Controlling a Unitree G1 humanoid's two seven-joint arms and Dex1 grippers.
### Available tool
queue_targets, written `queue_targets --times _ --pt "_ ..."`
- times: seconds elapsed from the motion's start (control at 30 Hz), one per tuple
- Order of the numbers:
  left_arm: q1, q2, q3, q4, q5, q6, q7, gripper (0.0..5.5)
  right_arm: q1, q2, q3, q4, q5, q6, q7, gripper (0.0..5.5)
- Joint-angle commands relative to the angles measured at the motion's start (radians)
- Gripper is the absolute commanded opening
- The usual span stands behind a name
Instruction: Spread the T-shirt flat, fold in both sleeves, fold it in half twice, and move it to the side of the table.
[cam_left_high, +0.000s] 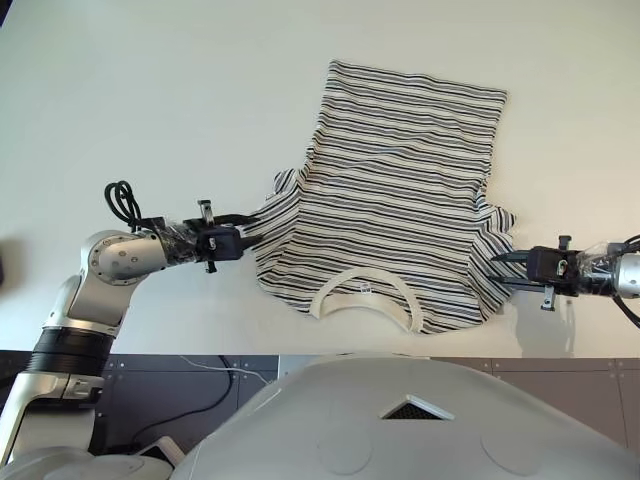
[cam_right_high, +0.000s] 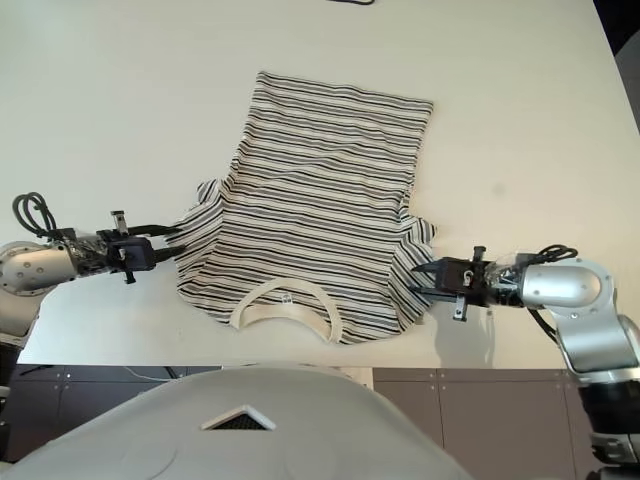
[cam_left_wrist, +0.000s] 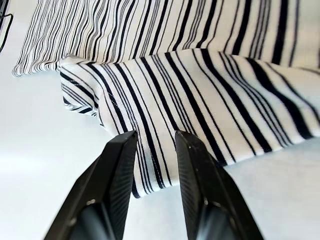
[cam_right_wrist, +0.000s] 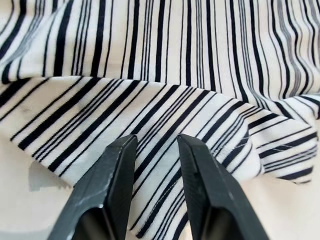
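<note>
A black-and-white striped T-shirt (cam_left_high: 400, 180) lies on the white table (cam_left_high: 150, 90), its cream collar (cam_left_high: 365, 296) nearest me and its hem at the far side. Both sleeves are bunched close to the body. My left gripper (cam_left_high: 250, 232) is at the left sleeve (cam_left_wrist: 200, 105), open, with the sleeve's edge lying between its fingertips (cam_left_wrist: 120, 150). At the opposite sleeve (cam_right_wrist: 150, 110), my right gripper (cam_right_high: 420, 280) is also open, and striped cloth shows in the gap between its fingers (cam_right_wrist: 195, 150).
The table's front edge (cam_left_high: 200, 352) runs just below the collar. Bare white tabletop stretches to the left, the right and beyond the hem. Cables (cam_left_high: 215, 385) hang under the table front.
</note>
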Motion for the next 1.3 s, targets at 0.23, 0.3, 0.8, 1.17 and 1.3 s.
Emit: queue_targets --times 0.23,0.3,0.8,1.17,1.3 --pt "0.173 0.056 -0.027 -0.103 -0.023 0.087 -0.020 1.40 0.001 -0.089 -0.016 0.151 -0.041 -0.085 0.007 1.48" --pt "0.160 0.025 0.019 -0.204 -0.154 0.204 -0.009 1.40 0.019 -0.080 -0.062 0.048 0.057 -0.008 0.016 1.48" --pt "0.227 -0.133 0.372 -0.537 -0.716 1.063 0.259 1.40 0.019 0.355 -0.532 -0.117 0.485 0.419 -0.522 1.48" --pt "0.296 -0.249 0.453 -0.570 -0.921 1.412 0.401 1.40 -0.076 0.457 -0.539 -0.090 0.484 0.445 -0.659 1.48" --pt "0.328 -0.251 0.433 -0.572 -0.895 1.402 0.389 1.40 -0.081 0.463 -0.540 -0.088 0.483 0.445 -0.665 1.48"
